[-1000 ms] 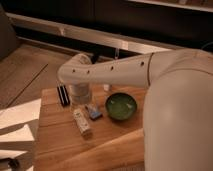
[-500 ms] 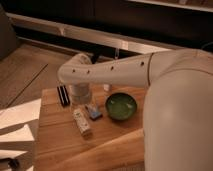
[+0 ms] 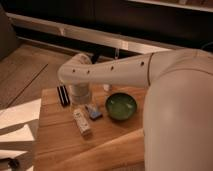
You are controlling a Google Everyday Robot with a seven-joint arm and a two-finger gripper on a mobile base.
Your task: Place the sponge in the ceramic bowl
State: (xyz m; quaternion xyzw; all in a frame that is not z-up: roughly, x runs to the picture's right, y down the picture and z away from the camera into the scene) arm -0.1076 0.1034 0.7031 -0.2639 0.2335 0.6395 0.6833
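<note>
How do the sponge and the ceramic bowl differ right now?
Size: the sponge is much smaller than the ceramic bowl.
Shape: the sponge is a rectangular block; the bowl is round and hollow.
Colour: the sponge is blue-grey; the bowl is glossy green.
Shared: both rest on the wooden table, side by side.
The gripper hangs beside the sponge, away from the bowl.

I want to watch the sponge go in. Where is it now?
In the camera view, the sponge lies on the wooden table, mid-frame, between the beige bottle and the green bowl, just beside the gripper.
</note>
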